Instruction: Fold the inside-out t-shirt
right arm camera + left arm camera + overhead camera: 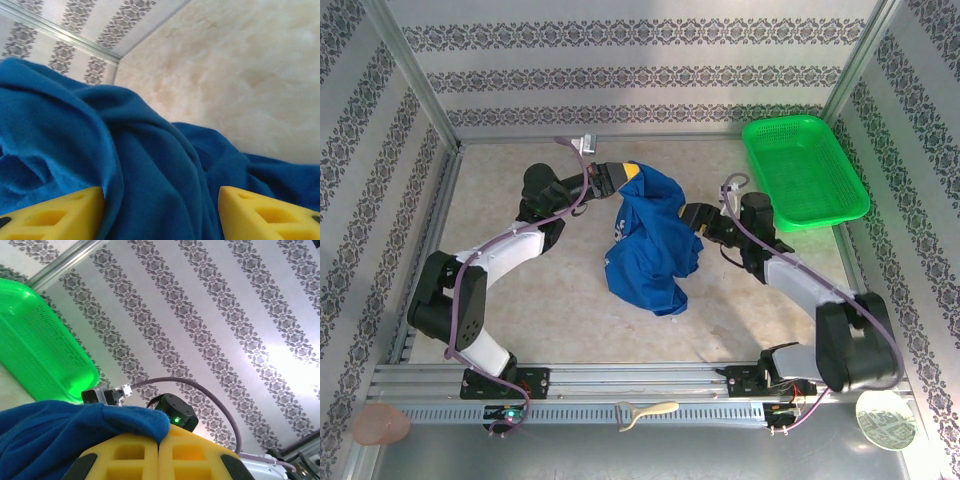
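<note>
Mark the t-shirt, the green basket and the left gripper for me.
t-shirt (pixel 650 250): top external view, middle of the bunched cloth.
green basket (pixel 803 170): top external view, its bare mesh floor.
left gripper (pixel 159 447): left wrist view, seam between its shut yellow fingers.

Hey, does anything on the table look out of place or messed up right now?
The t-shirt is the odd one: it is bunched in a crumpled heap rather than spread flat, and it is pinched at its far edge by the left end effector. The right end effector sits open against its side. Nothing looks spilled or damaged.
</note>
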Controlling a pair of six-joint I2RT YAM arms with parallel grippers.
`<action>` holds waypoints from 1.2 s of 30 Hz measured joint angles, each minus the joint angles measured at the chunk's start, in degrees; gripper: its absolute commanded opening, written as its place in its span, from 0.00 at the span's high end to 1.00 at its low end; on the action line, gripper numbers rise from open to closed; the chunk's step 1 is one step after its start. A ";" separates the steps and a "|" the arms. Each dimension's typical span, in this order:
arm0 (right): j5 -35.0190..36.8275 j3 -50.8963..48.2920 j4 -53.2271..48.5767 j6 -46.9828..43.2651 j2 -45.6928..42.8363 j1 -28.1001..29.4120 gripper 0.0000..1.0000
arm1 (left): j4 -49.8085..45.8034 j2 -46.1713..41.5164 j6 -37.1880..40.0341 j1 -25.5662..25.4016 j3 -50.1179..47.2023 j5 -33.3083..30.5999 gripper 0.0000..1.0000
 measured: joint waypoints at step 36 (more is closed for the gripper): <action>11.06 34.05 -28.79 -31.32 11.34 11.13 0.23 | -5.22 -4.02 0.26 -0.02 0.07 7.69 1.00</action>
